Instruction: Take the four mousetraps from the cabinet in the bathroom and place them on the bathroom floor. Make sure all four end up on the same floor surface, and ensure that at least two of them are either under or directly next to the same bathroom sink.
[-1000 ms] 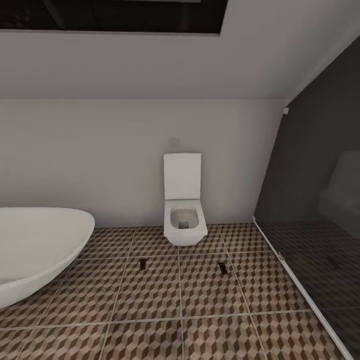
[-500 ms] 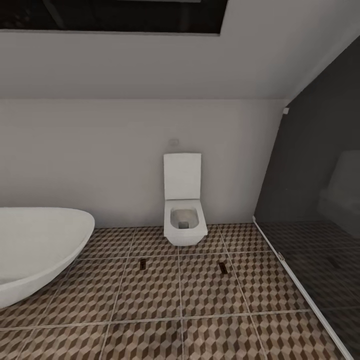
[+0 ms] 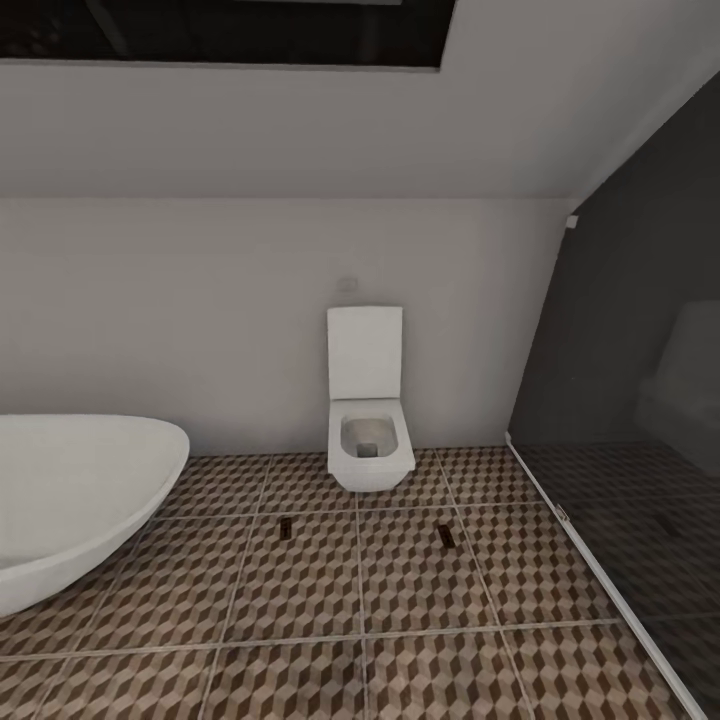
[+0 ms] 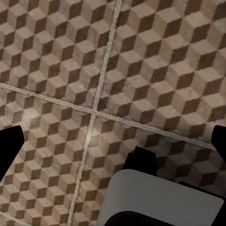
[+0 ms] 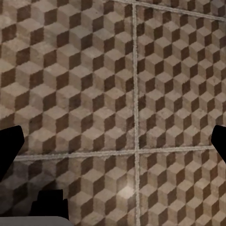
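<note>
Two mousetraps (image 3: 287,527) on bathroom floor (image 3: 300,600) (fingers (image 4: 10,148) spread)

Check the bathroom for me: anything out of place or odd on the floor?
Two small dark brown objects and lie loose on the patterned floor in front of the toilet, apart from each other; too small to identify. Nothing looks spilled or broken.

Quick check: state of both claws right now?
Left claw: open, empty, above the bathroom floor.
Right claw: open, empty, above the same floor.
</note>
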You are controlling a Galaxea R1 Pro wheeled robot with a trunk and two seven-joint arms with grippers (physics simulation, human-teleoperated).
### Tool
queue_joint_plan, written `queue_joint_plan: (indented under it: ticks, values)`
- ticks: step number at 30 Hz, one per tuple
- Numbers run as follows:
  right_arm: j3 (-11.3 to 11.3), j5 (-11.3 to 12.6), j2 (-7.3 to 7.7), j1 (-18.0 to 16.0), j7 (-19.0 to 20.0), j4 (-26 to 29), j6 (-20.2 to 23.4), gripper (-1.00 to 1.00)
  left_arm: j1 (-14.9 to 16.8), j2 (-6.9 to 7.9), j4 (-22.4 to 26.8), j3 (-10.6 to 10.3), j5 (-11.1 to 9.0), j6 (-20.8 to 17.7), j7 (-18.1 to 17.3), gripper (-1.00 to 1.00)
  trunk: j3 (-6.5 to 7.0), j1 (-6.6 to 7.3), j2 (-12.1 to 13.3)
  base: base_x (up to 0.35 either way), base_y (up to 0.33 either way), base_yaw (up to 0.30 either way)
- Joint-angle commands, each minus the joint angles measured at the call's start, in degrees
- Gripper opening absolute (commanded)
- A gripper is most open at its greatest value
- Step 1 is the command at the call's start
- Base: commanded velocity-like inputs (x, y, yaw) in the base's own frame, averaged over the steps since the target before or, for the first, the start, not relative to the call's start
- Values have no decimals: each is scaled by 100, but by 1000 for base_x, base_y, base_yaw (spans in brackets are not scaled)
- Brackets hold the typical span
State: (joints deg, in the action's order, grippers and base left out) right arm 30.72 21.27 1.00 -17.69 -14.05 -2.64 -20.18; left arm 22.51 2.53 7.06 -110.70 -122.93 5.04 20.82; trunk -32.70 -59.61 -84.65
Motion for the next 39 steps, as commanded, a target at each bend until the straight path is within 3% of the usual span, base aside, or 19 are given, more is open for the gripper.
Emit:
queue_joint_plan:
  ticks: [1,39]
  values:
    - [48,44,-4,-6,-1,-18,-30,100,8,8,30,-48,-56,41,37,100,-6,0,-3,0,0,0]
    - [48,44,-4,-6,-1,-18,-29,100,8,6,32,-48,-56,41,37,100,-6,0,-3,0,0,0]
